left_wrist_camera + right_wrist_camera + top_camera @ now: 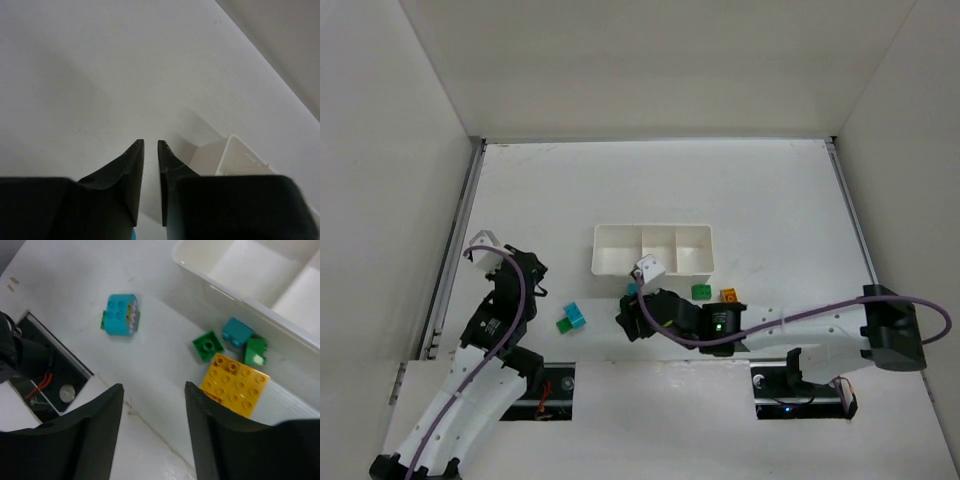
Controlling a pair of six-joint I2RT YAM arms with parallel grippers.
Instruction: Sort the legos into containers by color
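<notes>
Now the right gripper (152, 390) hangs over the matte white table (75, 270) with its two thick black fingers (100, 430) spread apart and nothing between them. Just beyond its right finger, close to the near wall of the tray (240, 297), lies a loose cluster of legos. It is made up of a flat square yellow-orange plate (235, 385) with rows of round studs, a small green brick (207, 345) with a single stud, and a teal brick (236, 332) side by side with a second green brick (256, 351) nearest the wall. Well apart to the left, a cyan brick (120, 314) with four studs on top sits on a green piece whose edge shows at its side. Seen from above, two more bricks rest on the table in front of the tray's right compartment: a green lego (701, 292) and an orange lego (729, 296), near each other but not touching. The tray is low, smooth white plastic, a rectangle cut by thin walls into three compartments, the left one wider than the other two. Every brick in view lies on the table outside it.

The left gripper (150, 145) is pressed together, its tapering black fingertips (135, 155) leaving only a thin slit, and it holds nothing that can be seen. A sliver of cyan shows low between them, too little to tell what it is. This gripper stands off to the left of the tray, whose rounded corner shows at the right of the left wrist view
</notes>
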